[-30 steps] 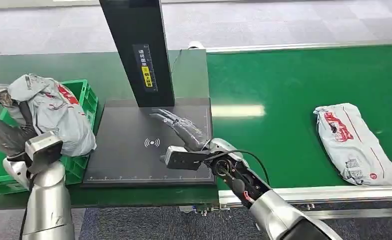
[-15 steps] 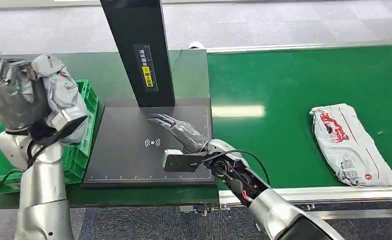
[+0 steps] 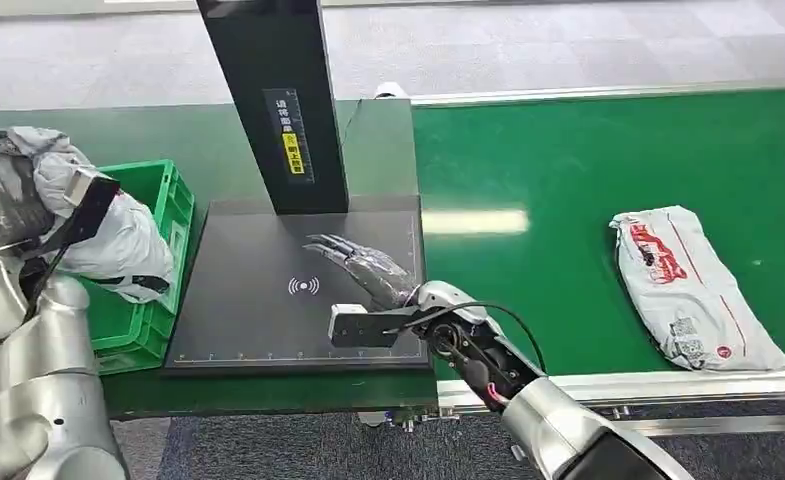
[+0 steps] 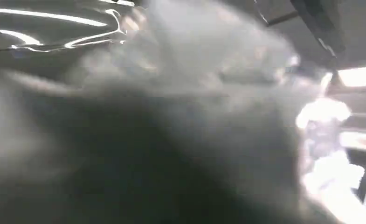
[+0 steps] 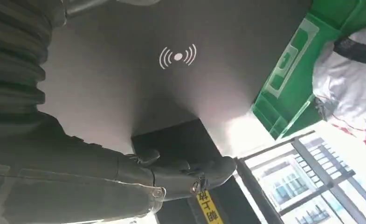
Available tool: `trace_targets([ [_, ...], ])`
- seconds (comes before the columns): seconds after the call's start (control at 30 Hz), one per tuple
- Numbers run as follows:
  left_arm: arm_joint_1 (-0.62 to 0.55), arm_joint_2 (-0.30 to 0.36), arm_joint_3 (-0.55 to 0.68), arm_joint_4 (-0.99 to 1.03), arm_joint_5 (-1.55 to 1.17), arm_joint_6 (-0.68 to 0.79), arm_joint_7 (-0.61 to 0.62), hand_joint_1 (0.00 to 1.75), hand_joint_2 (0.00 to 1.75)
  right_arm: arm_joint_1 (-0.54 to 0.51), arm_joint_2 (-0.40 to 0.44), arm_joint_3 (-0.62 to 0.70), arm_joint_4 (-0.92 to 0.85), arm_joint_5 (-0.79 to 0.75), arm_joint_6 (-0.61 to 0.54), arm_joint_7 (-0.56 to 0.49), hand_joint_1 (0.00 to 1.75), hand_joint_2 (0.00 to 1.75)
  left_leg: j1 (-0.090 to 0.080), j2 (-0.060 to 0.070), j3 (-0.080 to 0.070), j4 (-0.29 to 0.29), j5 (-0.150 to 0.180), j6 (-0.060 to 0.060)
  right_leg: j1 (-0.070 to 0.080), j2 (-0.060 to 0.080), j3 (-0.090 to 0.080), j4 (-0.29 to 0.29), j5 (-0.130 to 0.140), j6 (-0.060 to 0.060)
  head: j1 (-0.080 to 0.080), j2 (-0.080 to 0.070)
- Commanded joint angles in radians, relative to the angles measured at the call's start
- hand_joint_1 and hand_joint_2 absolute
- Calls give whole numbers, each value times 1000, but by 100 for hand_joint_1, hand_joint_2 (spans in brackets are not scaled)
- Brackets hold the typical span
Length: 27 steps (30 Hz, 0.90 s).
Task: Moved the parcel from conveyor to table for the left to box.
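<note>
Boxing step underway: left hand (image 3: 8, 205), far left of frame, gripped a grey parcel (image 3: 108, 235) over the green crate (image 3: 163, 250). Right hand (image 3: 363, 265) lay flat, fingers extended, empty, on the black scan pad (image 3: 248, 320) at centre. 2nd parcel (image 3: 683, 290) sat on the conveyor (image 3: 568, 170) at right. Next, prob: lower, let go into crate.
</note>
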State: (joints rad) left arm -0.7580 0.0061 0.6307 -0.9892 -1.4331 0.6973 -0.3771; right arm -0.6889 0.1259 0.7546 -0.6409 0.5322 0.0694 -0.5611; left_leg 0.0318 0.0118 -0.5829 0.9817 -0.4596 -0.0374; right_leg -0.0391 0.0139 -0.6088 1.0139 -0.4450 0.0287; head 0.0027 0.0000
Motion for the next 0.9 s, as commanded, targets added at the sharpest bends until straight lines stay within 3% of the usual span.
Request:
trace_targets([
  [0.03, -71, -85, 369, -51, 99, 1, -321, 0, 175, -63, 2, 63, 81, -1, 6, 2, 0, 175, 0, -1, 2, 0, -1, 2, 1, -1, 2, 0, -1, -3, 0, 0],
  [0.13, -11, -106, 262, -158, 255, 1, -321, 0, 175, -67, 3, 65, 89, -5, 3, -2, 0, 175, 0, -3, 1, 0, 0, 3, 1, -3, 2, -1, -1, -3, 0, 0],
  [0.17, 0, -112, 243, -172, 301, 1, -321, 0, 0, -68, 4, 67, 89, -6, 1, -3, 0, 175, 0, -2, 1, 0, 0, 2, 1, -2, 1, -1, 0, -2, 0, 0],
  [0.3, 72, -142, 117, -258, 569, 1, -321, 0, 0, -68, -3, 52, 88, -28, -18, -8, 0, 175, 0, -3, 2, 0, -1, 3, 1, -4, 3, -1, -1, -3, 0, 0],
  [0.47, 149, -176, 14, -352, 730, 1, -321, 0, 0, -64, -10, 35, 81, -48, -38, -9, 0, 175, 0, -3, 1, 0, 0, 2, 1, -3, 2, -1, -1, -2, 0, 0],
  [0.6, 263, -182, -139, -489, 938, 1, -321, 0, 0, -51, -10, -3, 64, -79, -80, -7, 0, 175, 0, -3, 2, 0, 0, 3, 1, -3, 2, -1, -1, -3, 0, 0],
  [0.67, 270, -182, -150, -498, 952, 1, -321, 0, 0, -50, -10, -6, 62, -81, -83, -8, 0, 175, 0, -3, 1, 0, 0, 2, 1, -3, 1, -1, -1, -2, 0, 0],
  [0.73, 338, -161, -292, -533, 1018, 1, -321, 0, 0, -37, -11, -44, 43, -114, -115, -11, 0, 175, 0, -4, 2, 0, -1, 3, 1, -4, 3, -2, -1, -3, 0, 0],
  [0.77, 295, -145, -297, -478, 1021, -14, -321, 0, 0, -31, -17, -34, 36, -132, -142, -6, 0, 175, 1, -3, 2, 0, -1, 3, 1, -4, 3, -2, -1, -3, 0, 0],
  [0.8, 371, -134, -416, -468, 1083, 1, -321, 0, 0, -29, -23, -54, 24, -147, -136, -10, 0, 175, 0, -5, 2, -1, -1, 3, 1, -5, 4, -2, -1, -3, 0, 0],
  [0.83, 370, -86, -531, -372, 1184, 1, -321, 0, 0, -23, -32, -74, 13, -163, -142, -13, 0, 175, 0, -6, 2, -1, 0, 3, 1, -7, 4, -2, -1, -2, 0, 0],
  [0.87, 370, -86, -531, -372, 1184, 1, -321, 0, 0, -23, -32, -74, 13, -163, -142, -13, 0, 175, -1, -7, 3, -2, 1, 3, 0, -7, 4, -2, -1, -2, 0, 0],
  [0.9, 355, -41, -646, -250, 1260, -95, -285, 0, 0, -17, -41, -97, -2, -183, -141, -15, 0, 175, -1, -7, 2, -1, 1, 2, 0, -7, 3, -2, -1, -2, 0, 0],
])
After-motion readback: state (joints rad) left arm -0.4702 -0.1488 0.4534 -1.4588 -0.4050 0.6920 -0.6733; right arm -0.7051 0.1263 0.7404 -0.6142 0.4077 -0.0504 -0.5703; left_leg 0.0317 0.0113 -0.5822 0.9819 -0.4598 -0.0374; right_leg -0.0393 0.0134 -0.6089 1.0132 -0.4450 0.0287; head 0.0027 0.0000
